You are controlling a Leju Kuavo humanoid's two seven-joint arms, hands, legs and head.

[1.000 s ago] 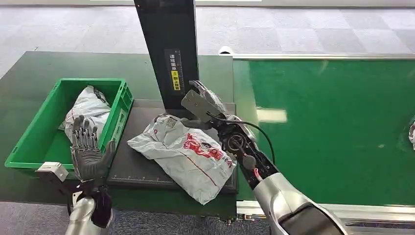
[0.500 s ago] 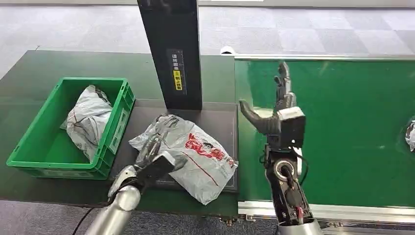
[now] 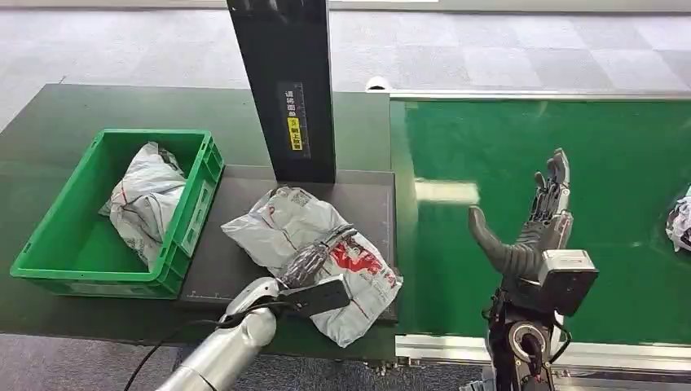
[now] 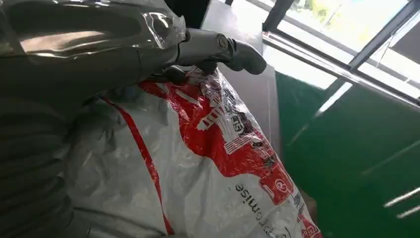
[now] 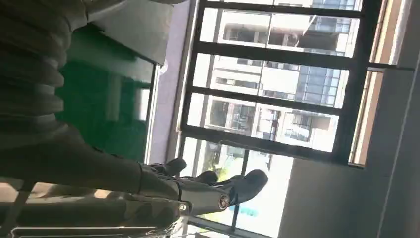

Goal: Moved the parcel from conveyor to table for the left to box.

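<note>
Far left on the dark table (image 3: pixel 49 114) there's a green crate (image 3: pixel 49 236) with one grey bagged parcel (image 3: pixel 145 202) already lying inside it. Just right of the crate is a flat dark grey mat (image 3: pixel 244 183), and a tall black post (image 3: pixel 281 90) with a yellow label stands at its back edge.

The parcel (image 3: pixel 314 252) for this job, a crumpled white plastic bag with red print, is lying on that mat, its near corner hanging a bit over the mat's front edge. So it's on the table side, off the belt.

The left hand (image 3: pixel 314 259) is lying on top of the parcel, dark fingers (image 3: pixel 326 244) draped over the red print. In the left wrist view a finger (image 4: pixel 218 47) sticks out past the plastic, and the fingers touch the bag, but I honestly can't tell if it has actually grabbed it or is just resting there.

Further right is the green conveyor belt (image 3: pixel 489 147). The right hand (image 3: pixel 534 228) is held up above it, fingers straight and spread, thumb out to the side, holding nothing. At the far right edge another bagged parcel (image 3: pixel 678 221) sits on the belt.
</note>
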